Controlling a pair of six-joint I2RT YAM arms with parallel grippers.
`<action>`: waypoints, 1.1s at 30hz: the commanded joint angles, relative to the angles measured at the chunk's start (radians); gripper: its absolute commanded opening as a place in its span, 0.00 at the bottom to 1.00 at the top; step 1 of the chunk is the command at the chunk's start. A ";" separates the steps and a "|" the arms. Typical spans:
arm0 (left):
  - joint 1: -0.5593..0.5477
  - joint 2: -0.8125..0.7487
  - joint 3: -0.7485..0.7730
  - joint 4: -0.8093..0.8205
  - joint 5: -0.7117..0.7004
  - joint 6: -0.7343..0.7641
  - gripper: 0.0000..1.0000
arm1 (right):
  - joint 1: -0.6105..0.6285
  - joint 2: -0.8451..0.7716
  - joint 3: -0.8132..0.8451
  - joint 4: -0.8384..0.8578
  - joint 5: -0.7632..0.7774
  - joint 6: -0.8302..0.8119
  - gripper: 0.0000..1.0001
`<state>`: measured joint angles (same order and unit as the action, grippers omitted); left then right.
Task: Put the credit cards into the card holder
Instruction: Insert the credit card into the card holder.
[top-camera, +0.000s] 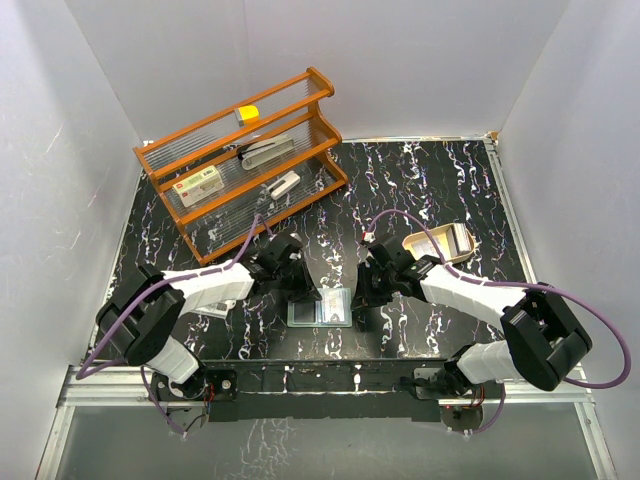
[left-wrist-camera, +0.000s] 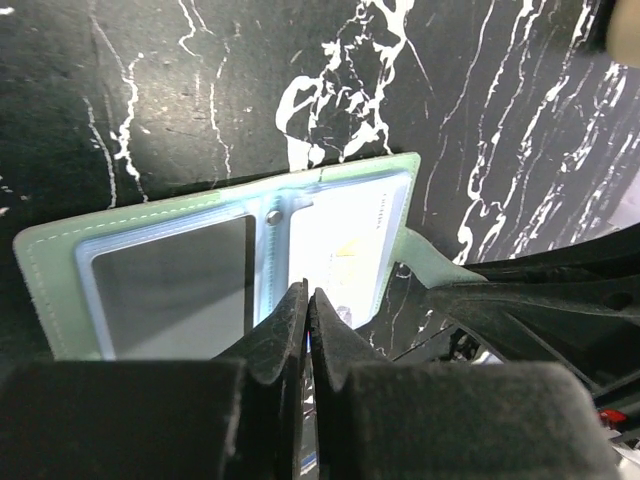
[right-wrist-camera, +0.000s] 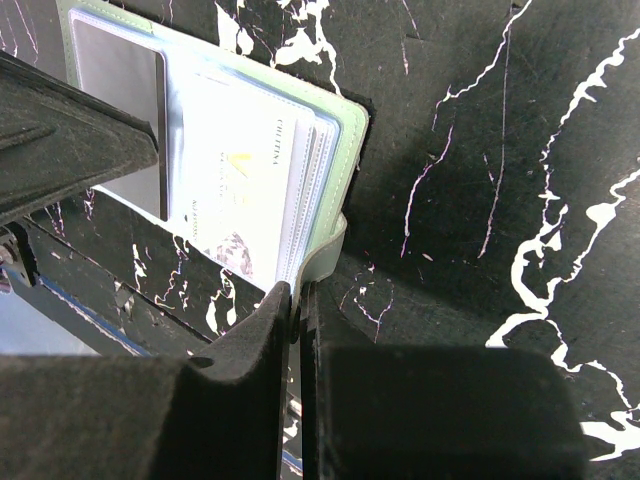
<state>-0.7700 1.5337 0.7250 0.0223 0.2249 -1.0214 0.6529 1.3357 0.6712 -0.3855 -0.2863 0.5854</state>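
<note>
1. We are looking down on a black marbled table (top-camera: 430, 190). The card holder (top-camera: 320, 309) is lying open and flat near the front edge, between the two arms.
2. One pale credit card (left-wrist-camera: 345, 235) is sitting in its right-hand sleeve. The left sleeve is showing only flat grey.
3. The left gripper (left-wrist-camera: 307, 292) is poised over the holder's middle, jaws pressed together. We cannot tell whether anything thin is pinched.
4. The right gripper (right-wrist-camera: 295, 290) is closed on the holder's tab.
5. We are judging the task partly done; further cards are not clearly showing.
</note>
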 joint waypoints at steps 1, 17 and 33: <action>-0.006 0.006 0.082 -0.184 -0.066 0.068 0.00 | 0.005 -0.018 0.006 0.043 -0.002 0.005 0.00; -0.018 0.115 0.136 -0.193 -0.027 0.071 0.00 | 0.006 -0.021 0.001 0.045 -0.001 0.007 0.00; -0.065 0.153 0.216 -0.223 -0.034 0.075 0.00 | 0.007 -0.002 -0.018 0.105 -0.019 0.010 0.00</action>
<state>-0.8150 1.6814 0.8959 -0.1516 0.1967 -0.9531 0.6529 1.3357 0.6655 -0.3710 -0.2871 0.5854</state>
